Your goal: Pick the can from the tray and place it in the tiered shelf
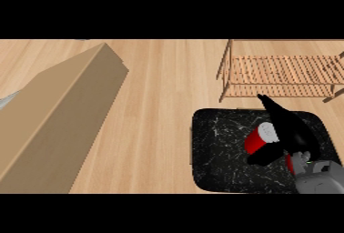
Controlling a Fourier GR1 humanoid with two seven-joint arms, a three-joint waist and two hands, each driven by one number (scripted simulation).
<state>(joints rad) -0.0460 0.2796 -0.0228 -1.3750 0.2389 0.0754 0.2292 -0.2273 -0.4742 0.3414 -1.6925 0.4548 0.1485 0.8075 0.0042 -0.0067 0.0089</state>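
Red with a pale top, the can lay on the black marbled tray, which sat at about four o'clock on the wooden tabletop. The right hand was over it: the thumb curled below the can and the fingers were spread towards the shelf, so the hand was still open above the can, which was not yet clearly lifted off the tray. The left hand was not visible.

The tiered shelf of wooden slats stood at about one o'clock, just beyond the tray. In my judgement, the main risk was that the can, if held near one end, could tilt or slip out during the lift. It could also hit the front rail or a post of the shelf if it was carried too low.

I counted one can, one tray, one shelf and one visible hand. One long cardboard-coloured box lay at about nine o'clock, well apart from the tray.
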